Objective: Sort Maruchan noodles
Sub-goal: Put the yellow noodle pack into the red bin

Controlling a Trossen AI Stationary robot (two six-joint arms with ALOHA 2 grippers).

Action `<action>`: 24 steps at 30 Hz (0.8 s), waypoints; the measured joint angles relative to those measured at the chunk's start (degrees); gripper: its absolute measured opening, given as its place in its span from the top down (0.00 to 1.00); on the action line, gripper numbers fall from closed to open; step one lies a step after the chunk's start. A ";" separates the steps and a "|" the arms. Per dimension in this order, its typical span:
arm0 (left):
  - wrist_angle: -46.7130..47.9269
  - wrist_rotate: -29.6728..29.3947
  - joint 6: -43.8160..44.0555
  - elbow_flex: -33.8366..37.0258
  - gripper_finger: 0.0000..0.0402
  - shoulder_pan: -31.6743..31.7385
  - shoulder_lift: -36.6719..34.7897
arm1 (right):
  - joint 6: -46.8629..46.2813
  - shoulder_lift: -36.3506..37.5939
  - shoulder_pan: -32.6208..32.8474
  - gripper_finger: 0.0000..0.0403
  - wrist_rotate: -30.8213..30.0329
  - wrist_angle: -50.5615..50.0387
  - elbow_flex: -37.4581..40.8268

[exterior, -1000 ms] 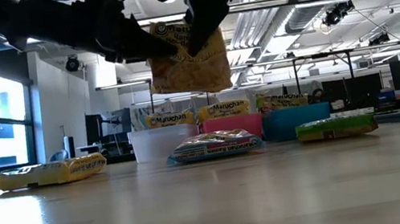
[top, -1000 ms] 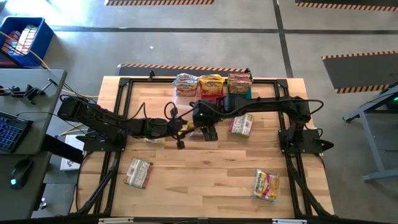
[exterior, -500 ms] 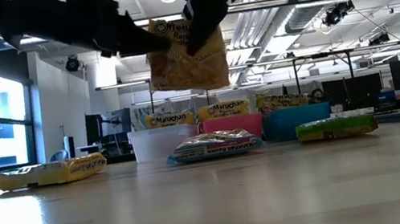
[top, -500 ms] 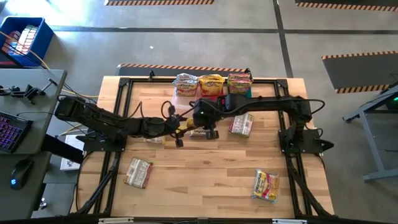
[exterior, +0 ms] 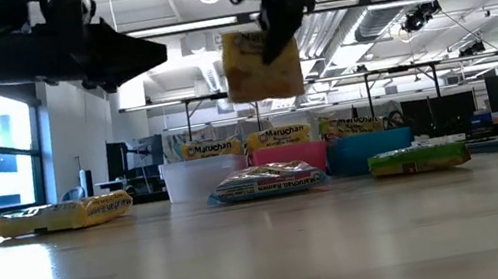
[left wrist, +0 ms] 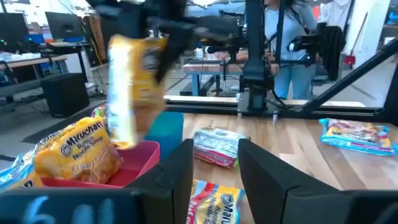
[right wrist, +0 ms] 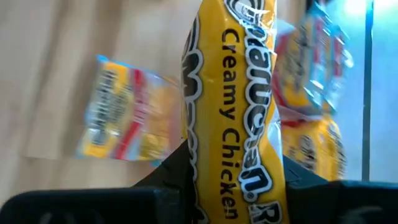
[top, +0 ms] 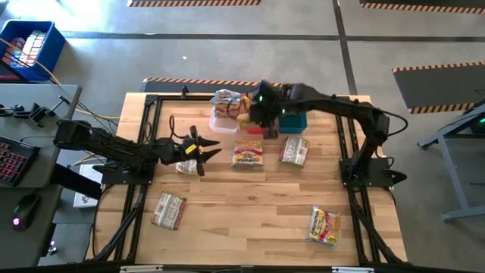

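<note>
High view: our right end effector point(top: 267, 115) hangs over the bins, upper centre. Low view: it is clenched on a yellow packet point(exterior: 262, 64), top centre. Left wrist view: our left end effector point(left wrist: 214, 168) is released. Next, we judge, comes dropping the packet into the red bin point(left wrist: 140, 163).

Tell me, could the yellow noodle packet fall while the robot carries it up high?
Maybe. The right gripper pinches the yellow packet by one edge only, so it dangles and could slip. It hangs over the bins, so it might drop into the clear bin or onto the table rather than the red bin.
</note>
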State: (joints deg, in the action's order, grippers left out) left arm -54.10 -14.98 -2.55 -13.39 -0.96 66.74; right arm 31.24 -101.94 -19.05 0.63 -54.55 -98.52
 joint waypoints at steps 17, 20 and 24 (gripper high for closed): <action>1.19 0.09 1.37 0.48 0.76 0.19 -1.09 | 13.39 -10.10 -14.74 0.77 8.60 5.75 0.02; 1.85 0.08 2.34 0.48 0.76 0.19 -1.09 | 14.12 -12.08 -15.04 0.77 8.82 6.39 0.02; 2.24 0.08 2.52 0.48 0.76 0.19 -1.07 | 14.06 -14.03 -15.37 0.77 8.96 6.43 0.00</action>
State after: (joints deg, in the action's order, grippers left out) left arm -51.86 -14.91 -0.03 -12.91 -0.78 65.67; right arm 45.31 -115.97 -34.42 9.59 -48.12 -98.52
